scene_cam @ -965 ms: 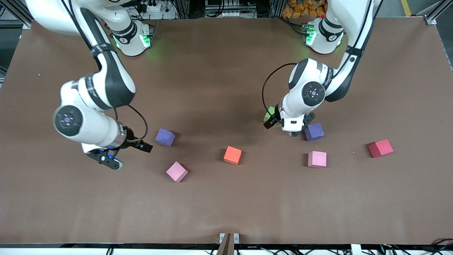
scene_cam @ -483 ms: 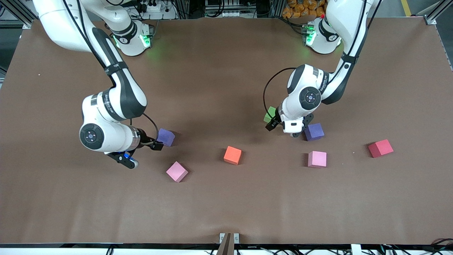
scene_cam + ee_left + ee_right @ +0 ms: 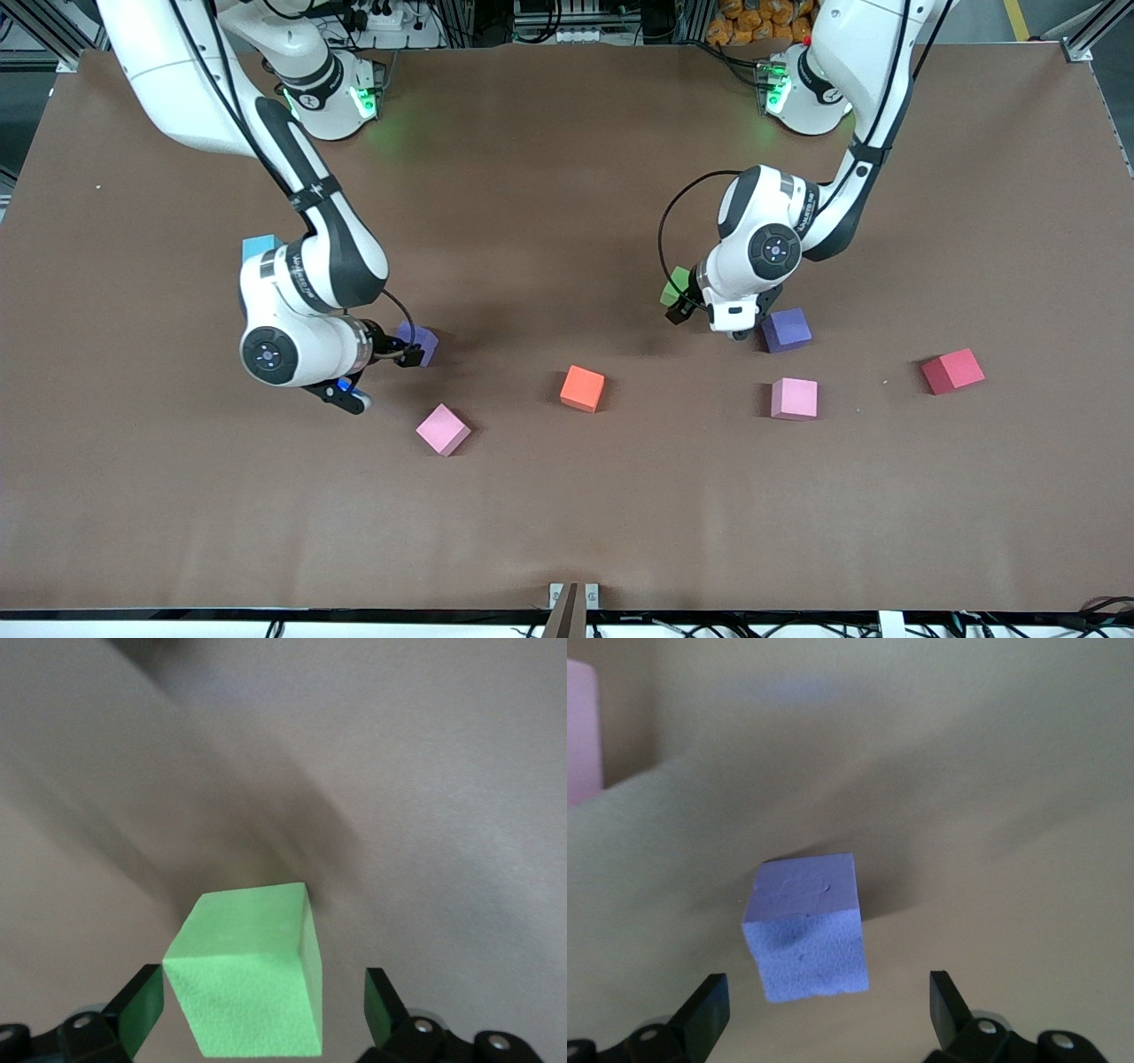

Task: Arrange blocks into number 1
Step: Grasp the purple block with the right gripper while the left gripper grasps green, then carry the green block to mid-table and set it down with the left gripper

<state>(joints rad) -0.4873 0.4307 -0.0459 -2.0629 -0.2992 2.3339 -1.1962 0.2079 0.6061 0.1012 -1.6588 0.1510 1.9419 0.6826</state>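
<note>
The green block sits on the table between the open fingers of my left gripper, with a gap on each side. One purple block lies right beside that hand, toward the left arm's end. The other purple block lies just at the tips of my open right gripper, untouched. A light pink block rests nearer the front camera than that purple one. The second light pink block lies nearer the camera than the first purple one.
An orange cube sits mid-table between the two groups. A red cube lies toward the left arm's end. A light-blue cube shows by the right arm's forearm. A pink block edge shows in the right wrist view.
My right arm has swung in and lowered its open gripper up to the purple block, uncovering the light-blue cube. My left gripper has shifted only slightly at the green block.
</note>
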